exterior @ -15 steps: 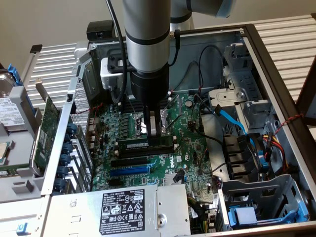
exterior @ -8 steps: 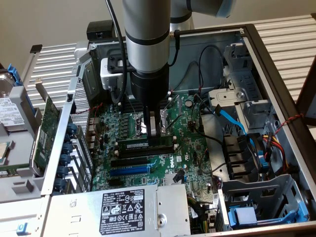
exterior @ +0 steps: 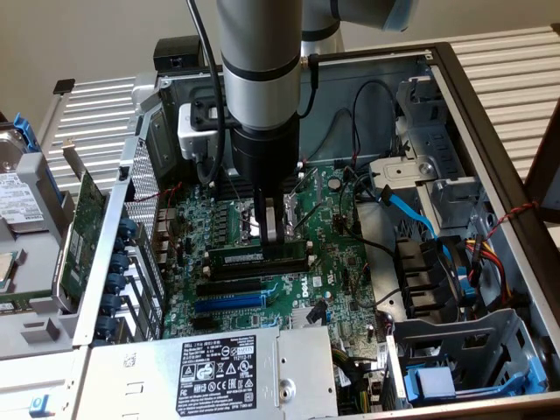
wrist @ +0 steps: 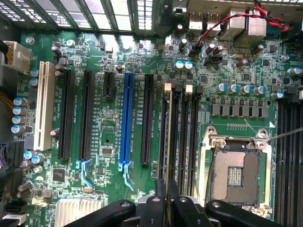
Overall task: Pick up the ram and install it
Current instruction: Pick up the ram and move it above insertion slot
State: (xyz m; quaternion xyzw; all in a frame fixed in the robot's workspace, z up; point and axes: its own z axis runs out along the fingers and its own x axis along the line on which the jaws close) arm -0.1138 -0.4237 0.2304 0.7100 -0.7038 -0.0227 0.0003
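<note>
Open computer case [exterior: 490, 122], green motherboard [wrist: 109, 137]. Tool [wrist: 166, 202] closed tight, pinching ram [exterior: 254, 256], upright in memory slots [wrist: 174, 127] beside processor socket [wrist: 234, 175]. Pickup done; full seating unclear.

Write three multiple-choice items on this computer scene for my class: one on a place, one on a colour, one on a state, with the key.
1. Where is the ram? A flat on the floor; B at the black memory slots; C in a person's hand.
2. What colour is the long expansion slot flanked by black ones? A blue; B red; C yellow.
3. How is the end effector? A open; B shut on nothing; C shut on the ram.
Key: 1 B, it stands edge-on along those slots beside the processor socket; 2 A, plainly blue; 3 C, its fingers pinch the ram's upper edge.
</note>
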